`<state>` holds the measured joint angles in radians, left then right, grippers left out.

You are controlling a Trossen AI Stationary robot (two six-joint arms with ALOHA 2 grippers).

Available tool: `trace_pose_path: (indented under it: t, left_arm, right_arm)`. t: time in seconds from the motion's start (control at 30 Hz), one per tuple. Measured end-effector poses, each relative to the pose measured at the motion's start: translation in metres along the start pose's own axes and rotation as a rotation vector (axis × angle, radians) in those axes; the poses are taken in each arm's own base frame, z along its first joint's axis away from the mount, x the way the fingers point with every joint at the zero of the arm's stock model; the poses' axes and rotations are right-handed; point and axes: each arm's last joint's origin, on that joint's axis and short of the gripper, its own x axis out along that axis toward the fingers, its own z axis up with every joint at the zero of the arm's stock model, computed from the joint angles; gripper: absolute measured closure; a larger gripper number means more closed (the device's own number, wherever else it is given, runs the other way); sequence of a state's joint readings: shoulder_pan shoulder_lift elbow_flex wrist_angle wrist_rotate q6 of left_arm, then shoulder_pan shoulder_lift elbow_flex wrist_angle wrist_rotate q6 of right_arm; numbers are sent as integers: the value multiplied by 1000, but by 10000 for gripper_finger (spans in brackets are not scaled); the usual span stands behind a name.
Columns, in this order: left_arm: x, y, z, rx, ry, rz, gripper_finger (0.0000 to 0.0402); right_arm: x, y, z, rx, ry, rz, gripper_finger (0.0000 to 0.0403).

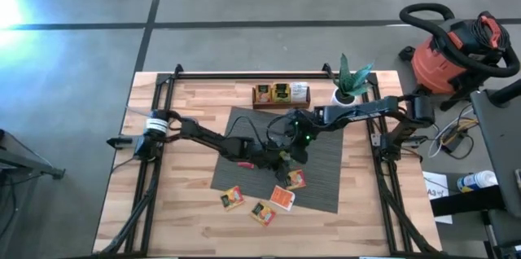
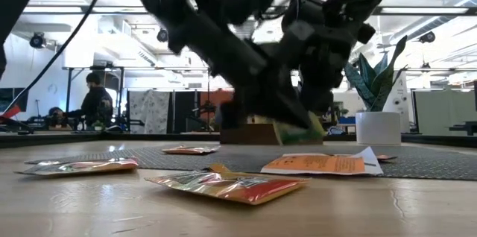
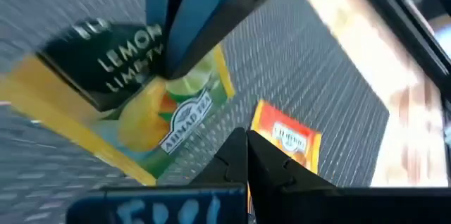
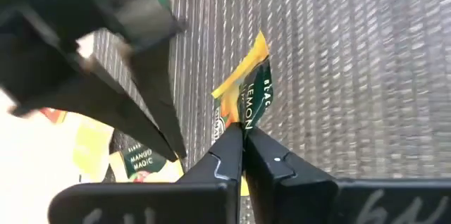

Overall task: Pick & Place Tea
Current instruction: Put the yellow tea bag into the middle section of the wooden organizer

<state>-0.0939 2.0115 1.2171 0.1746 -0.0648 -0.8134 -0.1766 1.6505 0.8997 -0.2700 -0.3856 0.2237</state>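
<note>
Sachet (image 4: 248, 90) pinched shut in my right gripper (image 4: 244, 134), left gripper (image 3: 246, 139) closed on nothing beside it; opening the right one could drop it on the mat (image 1: 326, 169).

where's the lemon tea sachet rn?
High view: mid-mat, the lemon tea sachet is pinched in the right pincer, lifted beside the left pincer.
</note>
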Motion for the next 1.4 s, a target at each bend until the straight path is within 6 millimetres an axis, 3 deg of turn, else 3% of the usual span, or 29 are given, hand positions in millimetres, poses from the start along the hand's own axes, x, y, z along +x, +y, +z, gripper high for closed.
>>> trace_pose_path:
  t: [0.37, 0.57, 0.83, 1.0, 1.4]
  left_arm:
    - [-84, -22, 34, 80, -264, 316, 401]
    - [-123, -26, 37, 57, -340, 291, 401]
    - [-135, -20, 22, -2, -338, 271, 401]
    - [-133, -16, 9, -65, -335, 274, 401]
    - [-133, -17, -4, -121, -390, 301, 401]
  right_arm:
    - [-72, -22, 25, -8, -290, -294, 394]
    - [-101, -51, 56, -79, -362, -394, 394]
    - [-92, -88, 82, -165, -137, -442, 394]
    - [-82, -104, 93, -192, -110, -450, 394]
    - [-69, -119, 93, -242, -73, -467, 394]
